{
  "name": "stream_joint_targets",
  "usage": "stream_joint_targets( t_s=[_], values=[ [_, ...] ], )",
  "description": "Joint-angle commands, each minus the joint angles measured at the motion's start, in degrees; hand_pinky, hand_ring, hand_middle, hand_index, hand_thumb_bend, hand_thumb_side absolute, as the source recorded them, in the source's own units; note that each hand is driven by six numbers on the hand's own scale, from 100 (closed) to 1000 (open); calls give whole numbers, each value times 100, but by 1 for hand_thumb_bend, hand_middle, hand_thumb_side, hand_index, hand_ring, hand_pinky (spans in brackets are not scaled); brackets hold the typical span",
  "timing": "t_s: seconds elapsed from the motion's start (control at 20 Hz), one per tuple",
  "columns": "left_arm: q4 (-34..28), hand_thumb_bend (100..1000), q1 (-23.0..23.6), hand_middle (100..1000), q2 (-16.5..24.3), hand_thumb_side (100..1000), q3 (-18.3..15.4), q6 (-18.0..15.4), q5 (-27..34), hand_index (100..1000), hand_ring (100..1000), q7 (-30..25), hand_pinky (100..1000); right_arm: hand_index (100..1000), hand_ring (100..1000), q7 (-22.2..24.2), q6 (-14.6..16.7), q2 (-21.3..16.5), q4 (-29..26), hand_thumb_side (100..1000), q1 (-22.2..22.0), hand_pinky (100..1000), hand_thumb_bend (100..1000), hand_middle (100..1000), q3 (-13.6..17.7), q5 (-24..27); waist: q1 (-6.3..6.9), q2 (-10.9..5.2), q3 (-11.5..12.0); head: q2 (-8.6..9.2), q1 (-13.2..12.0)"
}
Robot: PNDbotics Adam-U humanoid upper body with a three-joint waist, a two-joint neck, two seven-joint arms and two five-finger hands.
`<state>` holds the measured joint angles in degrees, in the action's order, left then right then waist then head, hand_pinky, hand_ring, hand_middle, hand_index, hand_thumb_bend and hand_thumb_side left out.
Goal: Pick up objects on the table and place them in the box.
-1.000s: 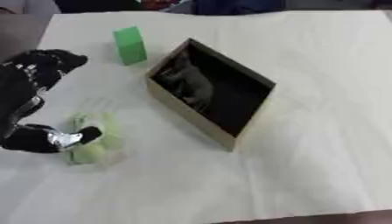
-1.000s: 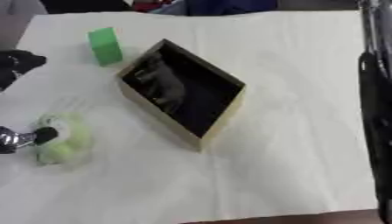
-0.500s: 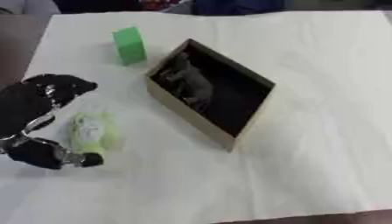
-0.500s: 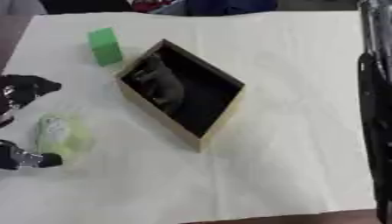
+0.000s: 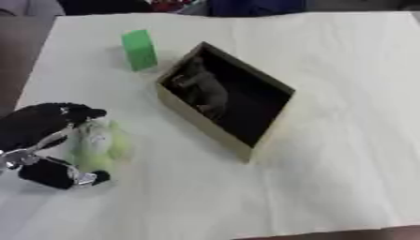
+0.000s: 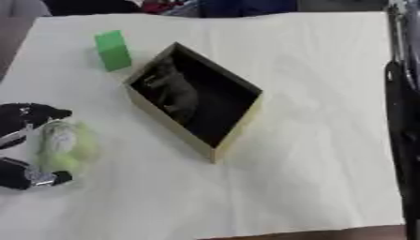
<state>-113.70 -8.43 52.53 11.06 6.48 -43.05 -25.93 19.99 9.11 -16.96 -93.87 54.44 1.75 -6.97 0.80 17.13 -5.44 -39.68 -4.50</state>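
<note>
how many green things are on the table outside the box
2: an upright green block at the far left, beyond the box, and a pale green soft object near the left edge, between the fingers and thumb of the left robot hand. Nothing green shows inside the box.

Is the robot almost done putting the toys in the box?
Not yet. A grey thing already lies in the box. The left robot hand is closing round a pale green toy on the table. The green block is untouched.
</note>
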Motion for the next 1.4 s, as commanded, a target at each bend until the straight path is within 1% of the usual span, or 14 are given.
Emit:
stream_joint_targets(
  t_s=[0.05, 0.1, 0.25, 0.55, 0.7, 0.85, 0.95, 1.05, 1.15, 1.25, 1.4],
  values=[
    [-89, 514, -51, 845, 237, 670, -12, 100, 115, 1000, 904, -125, 883, 895, 957, -2, -29, -52, -139, 750, 87, 1000, 111, 876, 55, -42, 18, -88, -6, 73, -22],
    [-89, 482, -55, 844, 236, 651, 7, 121, 134, 1000, 903, -159, 880, 895, 957, 3, -35, -49, -143, 752, 86, 1000, 111, 876, 55, -45, 20, -84, -11, 78, -24],
    [-89, 467, -56, 854, 233, 646, 64, 149, 184, 1000, 908, -270, 883, 894, 956, 13, -49, -39, -156, 756, 85, 1000, 111, 875, 58, -50, 24, -71, -21, 94, -34],
    [-89, 480, -16, 864, 259, 652, 102, 220, 150, 1000, 914, -503, 887, 891, 955, 47, -61, -30, -160, 763, 95, 1000, 110, 873, 55, -55, 31, -47, -31, 125, -42],
    [-89, 505, 8, 866, 282, 659, 138, 235, 142, 1000, 917, -644, 889, 889, 954, 53, -72, -15, -166, 766, 96, 1000, 109, 872, 54, -49, 32, -39, -29, 138, -50],
    [-89, 486, 16, 857, 305, 636, 142, 265, 75, 1000, 911, -734, 882, 888, 953, 66, -83, -1, -172, 771, 92, 1000, 107, 872, 49, -39, 34, -33, -27, 157, -59],
    [-89, 448, 28, 856, 307, 615, 154, 289, 23, 1000, 909, -762, 878, 887, 953, 74, -88, 9, -177, 770, 92, 1000, 108, 871, 49, -32, 34, -28, -29, 168, -64],
    [-89, 378, 24, 848, 303, 594, 168, 300, -5, 1000, 902, -756, 860, 886, 953, 70, -96, 19, -188, 772, 89, 1000, 107, 870, 54, -25, 34, -23, -31, 173, -64],
    [-89, 310, 12, 834, 299, 603, 169, 324, -23, 1000, 890, -703, 843, 886, 953, 71, -106, 18, -193, 776, 86, 1000, 106, 870, 55, -22, 34, -17, -31, 177, -66],
    [-89, 270, -4, 816, 294, 623, 163, 380, -44, 982, 877, -593, 828, 886, 952, 73, -114, 11, -193, 777, 81, 1000, 106, 870, 56, -17, 36, -11, -31, 181, -64],
    [-89, 212, -16, 788, 295, 627, 181, 451, -42, 956, 858, -469, 814, 887, 953, 83, -123, 4, -193, 782, 69, 1000, 103, 870, 56, -7, 43, -4, -30, 193, -65]
  ],
)
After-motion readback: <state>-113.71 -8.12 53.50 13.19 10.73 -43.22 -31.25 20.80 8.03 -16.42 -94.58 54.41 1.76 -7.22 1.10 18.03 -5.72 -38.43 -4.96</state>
